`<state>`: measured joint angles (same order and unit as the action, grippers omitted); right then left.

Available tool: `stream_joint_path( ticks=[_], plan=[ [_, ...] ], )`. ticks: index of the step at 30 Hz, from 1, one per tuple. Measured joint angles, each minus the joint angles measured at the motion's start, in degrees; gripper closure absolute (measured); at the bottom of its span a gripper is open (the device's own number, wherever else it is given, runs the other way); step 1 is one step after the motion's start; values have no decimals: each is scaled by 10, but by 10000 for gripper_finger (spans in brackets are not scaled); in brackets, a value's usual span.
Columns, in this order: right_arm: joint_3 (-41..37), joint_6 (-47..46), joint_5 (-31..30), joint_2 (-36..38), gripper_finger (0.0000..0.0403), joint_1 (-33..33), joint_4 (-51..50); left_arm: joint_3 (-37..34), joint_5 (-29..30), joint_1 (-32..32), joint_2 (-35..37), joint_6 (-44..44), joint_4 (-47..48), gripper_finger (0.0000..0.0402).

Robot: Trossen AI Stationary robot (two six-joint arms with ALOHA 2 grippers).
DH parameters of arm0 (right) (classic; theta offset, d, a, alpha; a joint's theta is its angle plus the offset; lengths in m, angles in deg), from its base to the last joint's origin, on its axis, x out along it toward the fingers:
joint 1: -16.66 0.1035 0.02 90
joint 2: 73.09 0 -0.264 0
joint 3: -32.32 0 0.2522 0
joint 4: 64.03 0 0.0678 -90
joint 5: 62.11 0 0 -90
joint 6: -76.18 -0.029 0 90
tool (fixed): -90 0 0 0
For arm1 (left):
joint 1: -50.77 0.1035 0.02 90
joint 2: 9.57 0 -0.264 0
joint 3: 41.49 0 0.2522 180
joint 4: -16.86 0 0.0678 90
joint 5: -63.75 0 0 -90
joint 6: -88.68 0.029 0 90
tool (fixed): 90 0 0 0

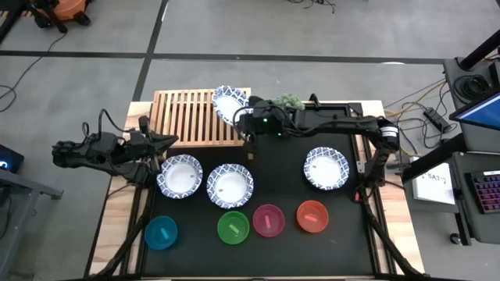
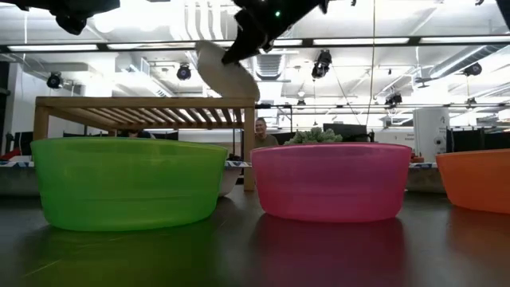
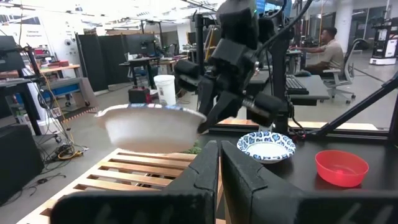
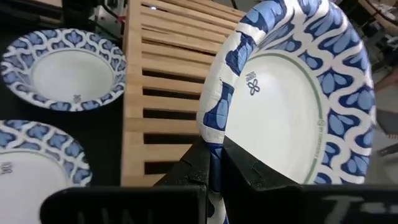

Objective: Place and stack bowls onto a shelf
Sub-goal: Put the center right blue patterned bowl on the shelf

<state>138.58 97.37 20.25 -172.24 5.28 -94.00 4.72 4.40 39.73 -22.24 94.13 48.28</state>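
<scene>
Green bowl [image 2: 127, 182] and pink bowl [image 2: 331, 181] fill the foreground at counter level, with an orange-red one [image 2: 478, 180] at the edge; teal bowl [image 1: 162, 232] sits at the far end of that front row. Behind them, three patterned bowls lie on the black mat [image 1: 273, 257]: two side by side [image 1: 180, 176] [image 1: 230, 186], one apart [image 1: 326, 168].

Right gripper [image 1: 248, 122] hangs over the shelf's [image 1: 187, 117] near corner, fingers pinched on the rim of the fourth patterned bowl [image 4: 292, 112]. Bowl is carried tilted, clear above the slats, not yet resting.

Left gripper [image 1: 160, 143] waits by the shelf's other end, close to the nearest patterned bowl; fingers look pressed together, holding nothing.

Step in hand, by my reading: first bowl being placed; seven remain on the counter. Next move calls for levelling the bowl, lowering it onto the slats well inside the edge, then releasing the rim.
</scene>
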Motion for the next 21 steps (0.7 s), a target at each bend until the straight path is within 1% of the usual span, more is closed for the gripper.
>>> stream_joint_path(
  ticks=[5,8,15,18,21],
  plan=[
    [0,24,-1,-23,390,-6,40,0,0,0,0,0,0,402],
    [0,20,-1,-33,390,-9,59,0,0,0,0,0,0,402],
    [0,8,0,-45,387,-18,61,0,0,0,0,0,1,402],
    [0,1,0,-46,366,-21,61,0,0,0,0,0,1,402],
    [0,-6,0,-47,330,-21,63,0,0,0,0,0,1,402]
  ],
)
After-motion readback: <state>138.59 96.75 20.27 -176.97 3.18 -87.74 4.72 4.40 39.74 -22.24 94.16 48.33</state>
